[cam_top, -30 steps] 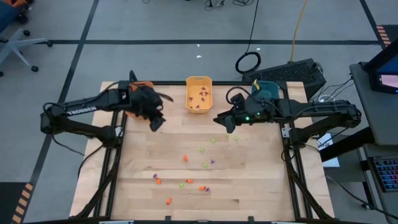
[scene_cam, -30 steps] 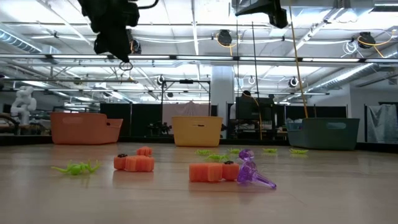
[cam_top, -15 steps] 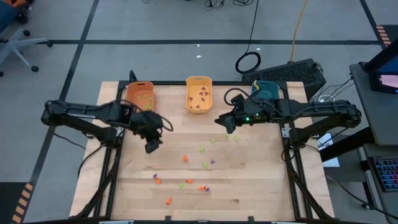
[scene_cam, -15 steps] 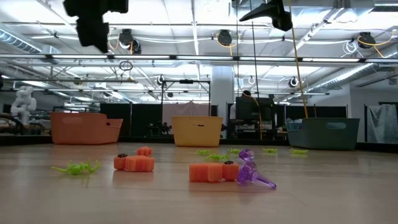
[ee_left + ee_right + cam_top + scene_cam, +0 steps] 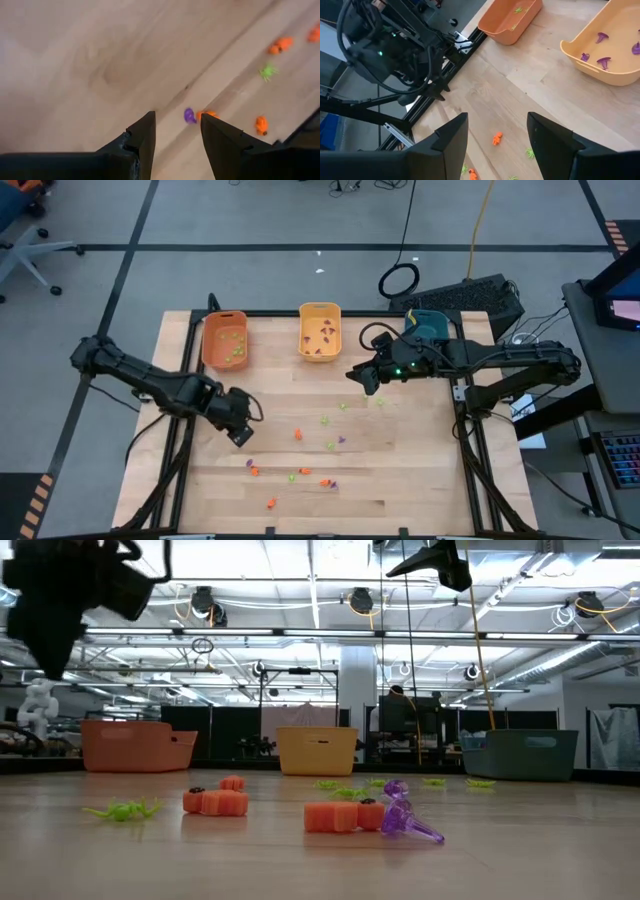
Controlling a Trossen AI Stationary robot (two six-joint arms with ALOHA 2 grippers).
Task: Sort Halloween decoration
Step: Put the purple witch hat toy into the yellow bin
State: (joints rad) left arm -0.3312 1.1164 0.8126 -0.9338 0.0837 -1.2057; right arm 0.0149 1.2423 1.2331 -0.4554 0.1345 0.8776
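Starting at the left of the pale wooden table (image 5: 400,480), we see the left gripper (image 5: 241,437) low over the boards, its fingers (image 5: 142,137) spread with nothing between them, hanging just beside a purple trinket (image 5: 189,115) and an orange one (image 5: 209,114). Behind it, at the far edge, sits the orange oblong plastic bin (image 5: 224,340) with light green pieces inside. The small Halloween decoration trinkets (image 5: 300,455) in orange, green and purple lie scattered across the middle and near part of the table, well apart from the bins.

Next comes the yellow oblong plastic bin (image 5: 320,331), holding purple pieces. To its right the right gripper (image 5: 365,377) hovers over the far part of the table, fingers (image 5: 450,137) parted and empty, near a few green trinkets (image 5: 343,407); the teal plastic bin (image 5: 428,323) sits behind it, partly hidden by the arm.

We judge the left arm to be reaching for its next pick. The move calls for lowering squarely over one tiny piece without nudging its neighbour, then closing.

We can read no writing or brand marks.
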